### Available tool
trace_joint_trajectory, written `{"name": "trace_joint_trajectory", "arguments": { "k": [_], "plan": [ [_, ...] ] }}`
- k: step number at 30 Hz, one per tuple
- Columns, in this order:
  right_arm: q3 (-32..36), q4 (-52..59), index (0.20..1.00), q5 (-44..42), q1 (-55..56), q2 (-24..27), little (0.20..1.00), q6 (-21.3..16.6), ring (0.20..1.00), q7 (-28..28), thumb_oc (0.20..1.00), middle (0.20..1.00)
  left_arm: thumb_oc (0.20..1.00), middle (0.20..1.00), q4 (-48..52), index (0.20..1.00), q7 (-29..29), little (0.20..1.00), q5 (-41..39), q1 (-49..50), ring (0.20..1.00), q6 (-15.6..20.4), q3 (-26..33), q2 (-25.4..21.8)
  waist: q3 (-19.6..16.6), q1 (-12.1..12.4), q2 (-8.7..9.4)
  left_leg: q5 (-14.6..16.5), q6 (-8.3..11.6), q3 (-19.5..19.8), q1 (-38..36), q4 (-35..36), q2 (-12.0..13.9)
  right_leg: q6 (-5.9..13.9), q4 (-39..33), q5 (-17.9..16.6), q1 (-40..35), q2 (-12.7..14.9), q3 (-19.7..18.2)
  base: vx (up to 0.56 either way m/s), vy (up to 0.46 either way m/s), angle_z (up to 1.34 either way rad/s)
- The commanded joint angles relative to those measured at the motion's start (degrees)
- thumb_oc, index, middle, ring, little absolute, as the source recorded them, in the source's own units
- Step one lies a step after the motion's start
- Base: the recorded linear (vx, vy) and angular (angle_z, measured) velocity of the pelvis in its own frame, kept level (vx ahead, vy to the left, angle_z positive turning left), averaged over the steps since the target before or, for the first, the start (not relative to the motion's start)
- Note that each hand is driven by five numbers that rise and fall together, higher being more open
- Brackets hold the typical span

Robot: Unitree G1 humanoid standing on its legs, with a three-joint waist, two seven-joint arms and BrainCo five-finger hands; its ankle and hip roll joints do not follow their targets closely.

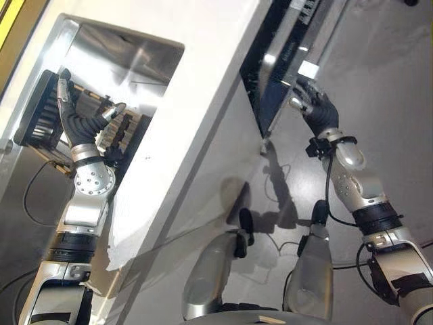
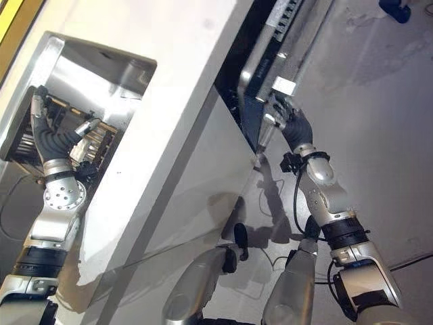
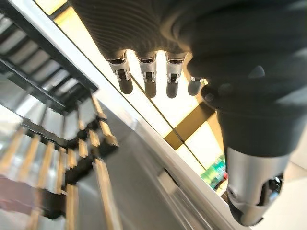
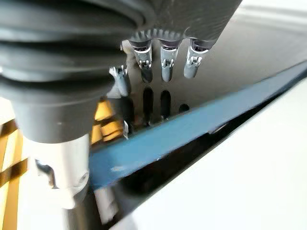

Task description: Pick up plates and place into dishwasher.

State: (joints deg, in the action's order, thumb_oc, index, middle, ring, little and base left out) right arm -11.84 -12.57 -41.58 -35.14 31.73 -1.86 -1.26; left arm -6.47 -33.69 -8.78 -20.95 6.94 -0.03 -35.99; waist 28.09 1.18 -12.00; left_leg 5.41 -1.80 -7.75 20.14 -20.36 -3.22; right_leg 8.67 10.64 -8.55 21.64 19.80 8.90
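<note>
Left hand [image 1: 84, 125], fingers straight, holds nothing inside the steel sink [image 1: 145, 51] beside the dark wire dish rack [image 1: 40, 112]. Right hand [image 1: 314, 101] moves, fingers extended, at the dark dishwasher door [image 1: 281, 74]. No plates discernible; likely rigid, slippery, breakable, so grip by the rim.

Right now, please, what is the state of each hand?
Left hand: open, holding nothing, above the dark slatted rack.
Right hand: open, fingers at the shiny dishwasher door.

Sink [image 1: 135, 51] left, dishwasher door [image 1: 284, 61] right

surface: white counter [image 1: 203, 101] | inset: steel sink [image 1: 128, 54] | in sink: dark rack [image 1: 47, 112] with wooden slats
</note>
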Motion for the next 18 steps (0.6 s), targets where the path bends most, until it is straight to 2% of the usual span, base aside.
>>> {"name": "trace_joint_trajectory", "arguments": {
  "k": [1, 8, 18],
  "plan": [
    [5.51, 10.71, 1.0, 0.68, -8.45, -0.87, 1.0, -8.57, 1.0, 2.11, 1.0, 1.0, 1.0, 1.0, 1.46, 1.0, -0.15, 1.0, -0.5, 1.38, 1.0, 1.05, 1.54, -2.13, -1.31, 1.22, 3.49, -4.5, 4.87, 1.53, -1.53, 4.14, 1.27, -1.2, 3.72, 3.76, -4.19, 0.87, -0.78, 0.06, -0.104, 0.24],
    [6.48, 11.47, 1.0, 0.65, -4.55, -2.36, 1.0, -11.42, 1.0, 1.05, 1.0, 1.0, 1.0, 1.0, 0.68, 1.0, 1.27, 1.0, 0.32, 1.71, 1.0, 2.23, 2.56, -3.59, -3.02, 2.76, 7.28, -4.0, 4.9, 2.02, -3.3, 4.2, 2.72, -1.29, 1.07, 2.97, -8.92, 0.15, 2.09, 0.04, -0.118, 0.18],
    [7.11, 10.92, 1.0, 1.32, -0.81, -3.88, 1.0, -11.56, 1.0, -1.92, 1.0, 1.0, 1.0, 1.0, 0.33, 1.0, 2.64, 1.0, 1.49, 0.84, 1.0, 2.09, 2.5, -3.44, -4.26, 2.73, 9.09, -4.25, 4.45, 1.95, -5.66, 6.05, 3.45, -1.45, 0.18, 2.98, -11.19, -0.94, 2.93, -0.02, -0.05, 0.04]
  ]
}}
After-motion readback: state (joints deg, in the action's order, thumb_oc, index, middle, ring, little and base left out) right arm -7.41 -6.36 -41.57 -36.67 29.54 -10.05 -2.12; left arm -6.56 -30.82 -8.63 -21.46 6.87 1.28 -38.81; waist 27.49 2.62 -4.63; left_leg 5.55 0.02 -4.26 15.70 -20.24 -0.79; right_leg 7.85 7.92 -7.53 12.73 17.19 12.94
